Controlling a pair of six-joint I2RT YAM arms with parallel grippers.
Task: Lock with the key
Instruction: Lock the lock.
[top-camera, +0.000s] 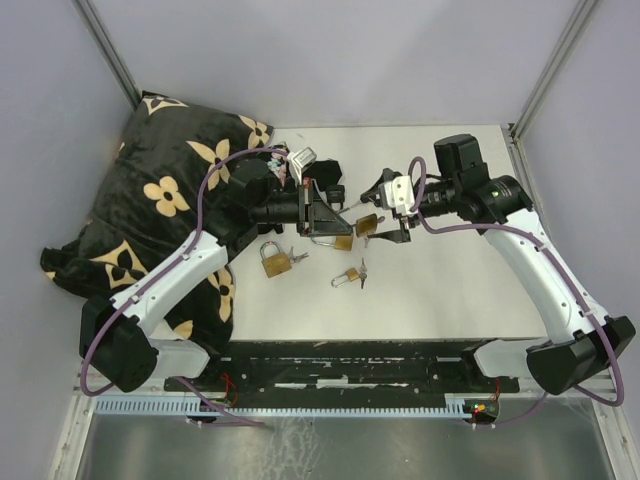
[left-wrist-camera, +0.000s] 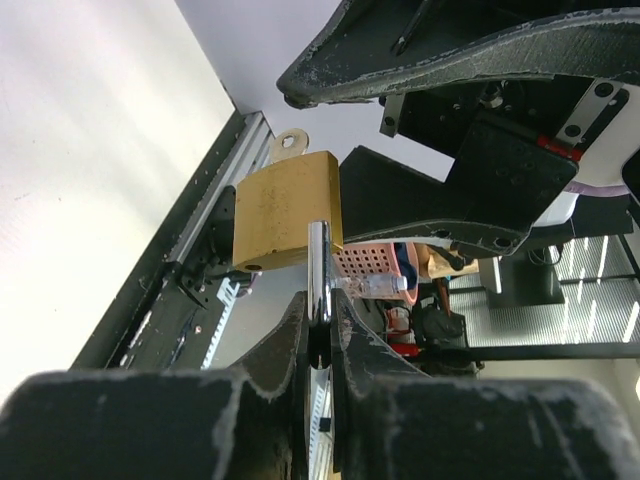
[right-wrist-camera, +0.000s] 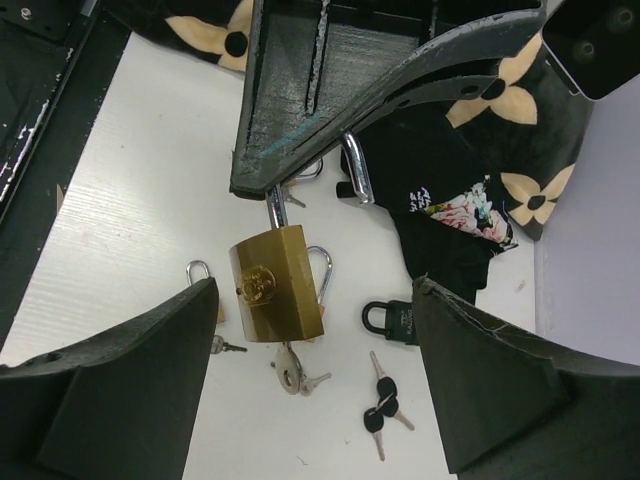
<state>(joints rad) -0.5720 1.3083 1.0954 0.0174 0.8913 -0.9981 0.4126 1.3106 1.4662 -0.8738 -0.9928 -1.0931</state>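
My left gripper (left-wrist-camera: 320, 325) is shut on the chrome shackle (left-wrist-camera: 318, 262) of a brass padlock (left-wrist-camera: 287, 210) and holds it above the table. In the right wrist view the padlock (right-wrist-camera: 280, 285) hangs from the left fingers (right-wrist-camera: 300, 100), emblem face toward the camera with a key in the bottom. My right gripper (right-wrist-camera: 310, 290) is open, its fingers on either side of the padlock and touching nothing. From above, the padlock (top-camera: 366, 224) sits between the left gripper (top-camera: 338, 213) and the right gripper (top-camera: 389, 212). Silver keys (right-wrist-camera: 291, 368) lie on the table below it.
On the white table (top-camera: 450, 290) lie a brass padlock (top-camera: 275, 260), a small padlock with keys (top-camera: 348, 276), a black padlock (right-wrist-camera: 395, 320) and black-headed keys (right-wrist-camera: 383, 405). A black flowered pillow (top-camera: 165, 200) fills the left side behind the left arm.
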